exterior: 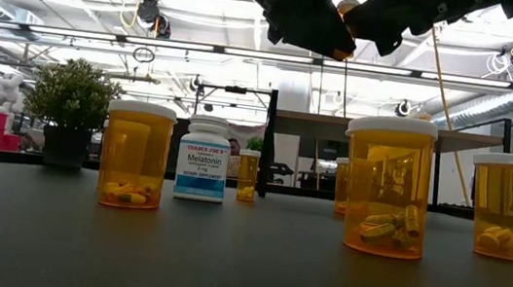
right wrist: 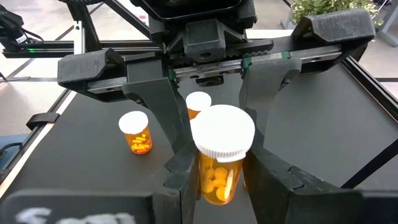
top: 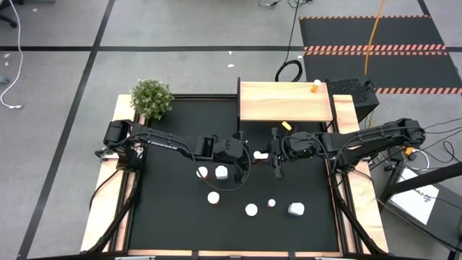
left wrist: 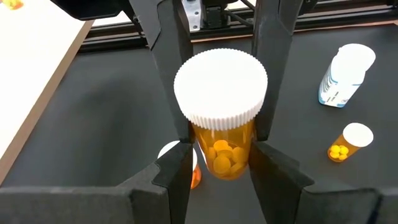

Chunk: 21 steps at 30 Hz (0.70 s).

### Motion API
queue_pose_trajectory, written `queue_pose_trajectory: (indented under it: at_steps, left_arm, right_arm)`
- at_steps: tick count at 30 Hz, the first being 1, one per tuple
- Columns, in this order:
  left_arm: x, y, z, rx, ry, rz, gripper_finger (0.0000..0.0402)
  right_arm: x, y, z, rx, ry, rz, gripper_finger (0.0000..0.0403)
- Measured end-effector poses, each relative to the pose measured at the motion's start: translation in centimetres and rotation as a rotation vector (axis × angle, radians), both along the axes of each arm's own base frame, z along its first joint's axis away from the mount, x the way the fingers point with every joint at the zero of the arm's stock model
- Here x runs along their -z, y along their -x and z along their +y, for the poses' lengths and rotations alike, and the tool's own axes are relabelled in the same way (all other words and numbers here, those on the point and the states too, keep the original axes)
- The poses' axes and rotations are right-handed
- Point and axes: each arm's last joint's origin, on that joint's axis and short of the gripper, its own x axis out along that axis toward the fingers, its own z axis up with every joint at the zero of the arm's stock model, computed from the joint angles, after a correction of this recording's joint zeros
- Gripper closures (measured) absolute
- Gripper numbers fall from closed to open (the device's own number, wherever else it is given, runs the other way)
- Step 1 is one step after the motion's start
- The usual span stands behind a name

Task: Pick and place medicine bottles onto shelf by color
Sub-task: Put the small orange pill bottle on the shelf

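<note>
Amber bottle [left wrist: 221,121] upright between both grippers' fingers, left gripper [left wrist: 221,165] and right gripper [right wrist: 219,163] both grasping it

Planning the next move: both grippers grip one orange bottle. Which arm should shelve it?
Right. The right gripper and left gripper both clamp the orange bottle, but the shelf lies toward the right arm's side; the left arm is stretched far across.
</note>
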Motion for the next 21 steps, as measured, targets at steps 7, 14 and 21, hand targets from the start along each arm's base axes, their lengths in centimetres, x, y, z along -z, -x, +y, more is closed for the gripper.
queue_pose_trajectory:
  at_steps: [7,14,21]
  left_arm:
    - [-0.01,0.0,0.0,-0.003,0.006,-0.001,0.025]
    - [-0.12,-0.08,-0.13,0.023,0.013,-0.014,0.0257]
    - [-0.11,-0.08,-0.13,0.046,0.018,-0.012,0.0298]
  right_arm:
    - [0.0,0.0,0.0,0.0,0.0,0.0,0.0293]
    - [0.0,0.0,0.01,-0.001,0.001,0.0,0.0293]
    - [0.02,0.01,0.02,-0.004,0.006,0.002,0.0293]
